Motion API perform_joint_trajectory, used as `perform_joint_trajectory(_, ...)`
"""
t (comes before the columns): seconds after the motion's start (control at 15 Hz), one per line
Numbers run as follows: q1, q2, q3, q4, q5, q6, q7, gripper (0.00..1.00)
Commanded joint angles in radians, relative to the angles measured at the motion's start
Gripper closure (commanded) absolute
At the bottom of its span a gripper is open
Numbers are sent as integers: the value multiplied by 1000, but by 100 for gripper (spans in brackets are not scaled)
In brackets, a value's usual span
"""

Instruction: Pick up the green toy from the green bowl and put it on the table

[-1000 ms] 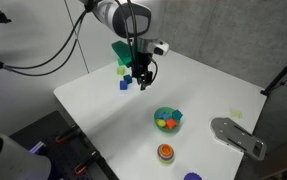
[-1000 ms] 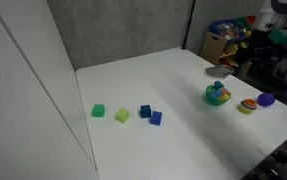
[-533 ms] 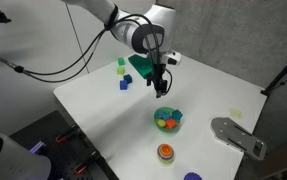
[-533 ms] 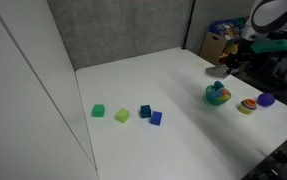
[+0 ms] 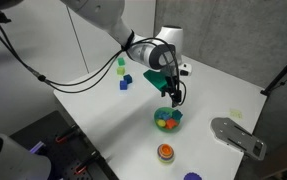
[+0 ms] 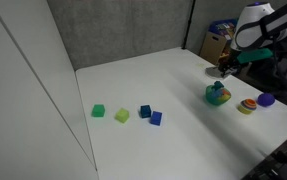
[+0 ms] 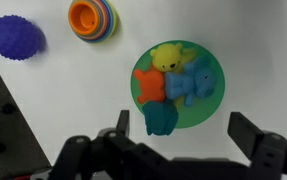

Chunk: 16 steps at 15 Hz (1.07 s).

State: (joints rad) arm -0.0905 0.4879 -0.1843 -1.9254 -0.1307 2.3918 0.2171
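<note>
- The white tabletop (image 5: 98, 100) carries everything we see.
- The arm (image 5: 113, 22) stretches over it, with its wrist above the bowl (image 7: 209, 108).
- The jaws are spread wide and hold nothing (in the wrist view the fingers (image 7: 245, 130) sit well apart at the bottom edge). In both exterior views they hang over the bowl.
- The bowl holds four toys: yellow (image 7: 166, 57), blue (image 7: 195, 85), orange (image 7: 151, 88) and green.
- A stack of nested cups (image 7: 93, 18) and a purple ball (image 7: 13, 35) lie near the bowl.
- Four blocks (image 6: 122, 115) lie in a row, well apart from the bowl.
- The green toy (image 7: 161, 120) lies in the bowl, at the rim nearest the jaws and just beside the orange toy.
</note>
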Motion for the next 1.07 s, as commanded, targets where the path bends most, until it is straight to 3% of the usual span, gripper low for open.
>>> perform_joint_trajectory(0.0, 8, 124, -27, 112, -23, 28, 35, 0)
perform_joint_trajectory(0.73, 27, 353, -62, 263, -9, 152, 31, 0)
perform_joint_trajectory(0.8, 28, 361, -63, 271, -6, 149, 31, 22)
perform_joint_trajectory(1.0, 32, 376, -71, 283, -7, 149, 30, 44)
